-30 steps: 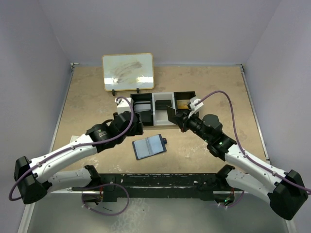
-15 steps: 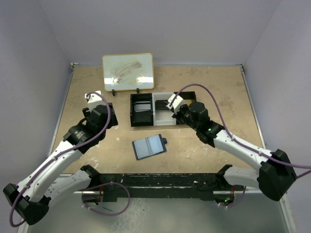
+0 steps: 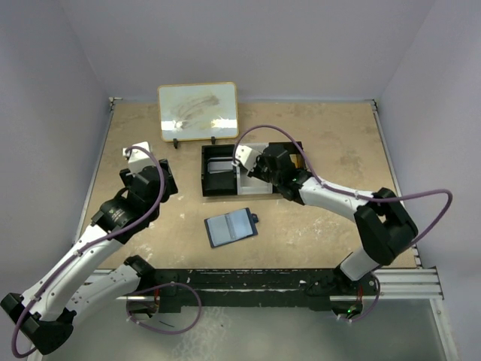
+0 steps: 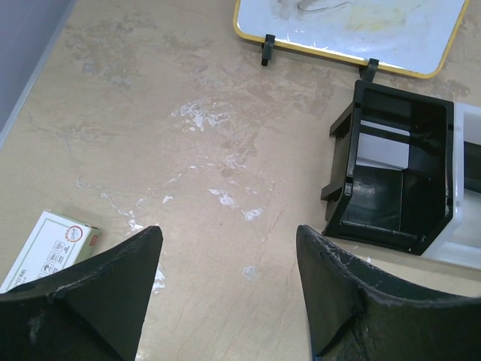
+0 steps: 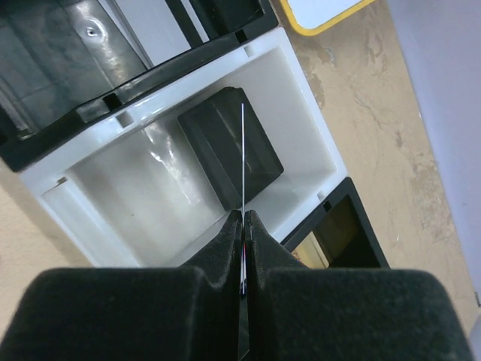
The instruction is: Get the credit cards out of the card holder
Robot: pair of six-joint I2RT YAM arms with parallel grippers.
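We are holding our right arm bent leftward over the black three-compartment plastic tray (image 3: pixel 205 171), its hand (image 5: pixel 243 218) pinching a thin credit card (image 5: pixel 243 150) edge-on above the white middle bin (image 5: pixel 302 101). Our left arm is hovering over the beige stone-look worktop (image 3: pixel 331 143), its hand (image 4: pixel 227 235) spread wide and empty. The dark navy folding card holder (image 3: pixel 231 227) is lying open near the front, apart from both.

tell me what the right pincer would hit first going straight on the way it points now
The right pincer, shut on a thin card held edge-on, points into the tray's white middle compartment. The held card's edge would likely meet the dark card lying there first, though depth is unclear.
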